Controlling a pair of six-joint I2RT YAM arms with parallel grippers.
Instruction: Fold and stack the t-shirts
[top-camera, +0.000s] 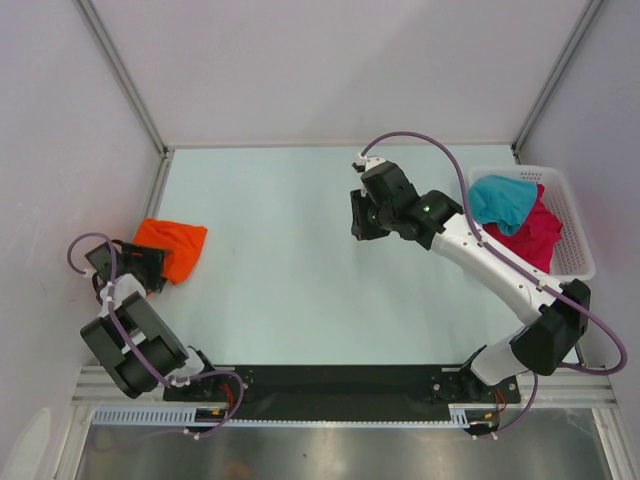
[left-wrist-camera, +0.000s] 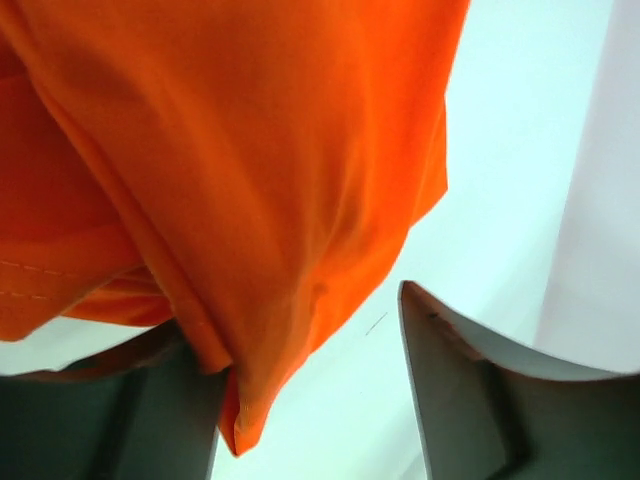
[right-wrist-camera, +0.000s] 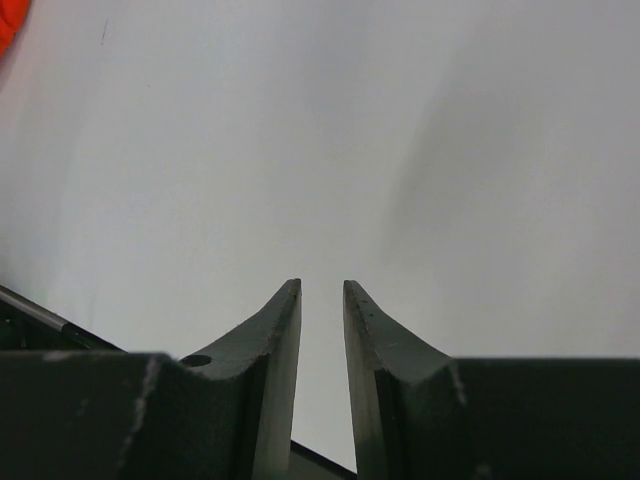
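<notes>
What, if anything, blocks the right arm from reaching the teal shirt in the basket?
Probably nothing, so likely yes. The teal shirt lies uncovered atop the pink shirt in the open-topped basket, close beside the right arm, and the right gripper holds nothing.

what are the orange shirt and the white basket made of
Orange t-shirt: looks like thin, soft knit cloth with a matte finish. It drapes in loose folds, and a stitched hem shows in the left wrist view. Whether it is cotton or synthetic cannot be told. Basket: seems to be rigid white plastic, smooth-looking. Its walls hold their shape and are moulded into even slots.
</notes>
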